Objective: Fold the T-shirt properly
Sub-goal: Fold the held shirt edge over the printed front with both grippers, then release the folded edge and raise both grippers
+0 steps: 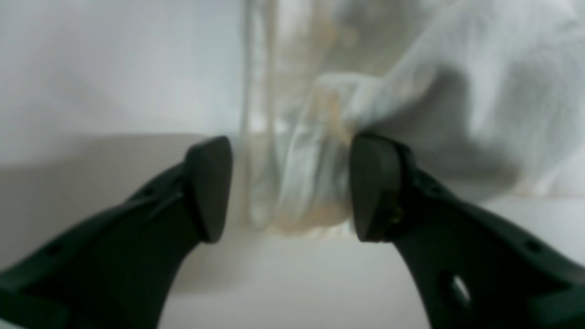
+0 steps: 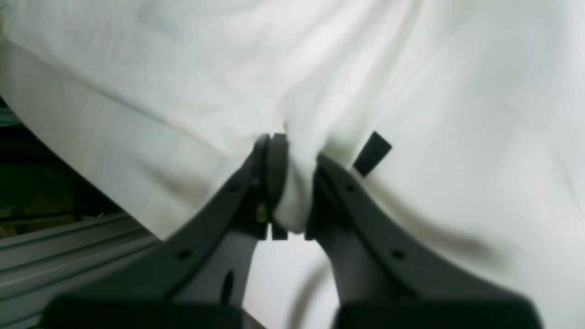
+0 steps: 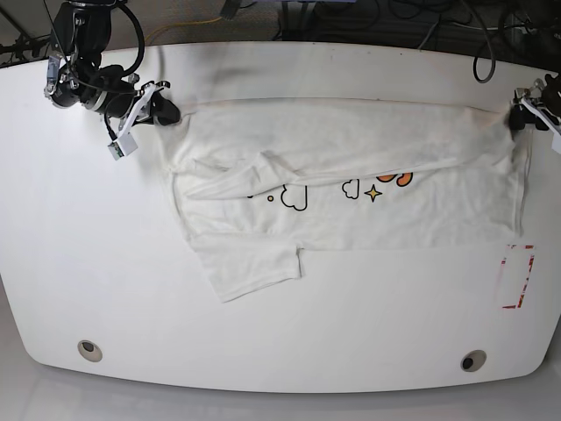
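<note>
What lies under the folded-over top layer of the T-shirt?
Below the folded edge of the T-shirt, cloud outlines, a yellow star and orange lettering peek out. The rest of the print is covered by that layer.

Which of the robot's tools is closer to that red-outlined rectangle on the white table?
Left. The left tool sits just above the red-outlined rectangle at the table's same edge; the right tool is across the table.

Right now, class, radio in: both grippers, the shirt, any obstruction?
Right gripper shut on white printed cotton T-shirt. Left gripper open, bunched hem between jaws. Shirt half-folded on white table. No obstruction seen.
</note>
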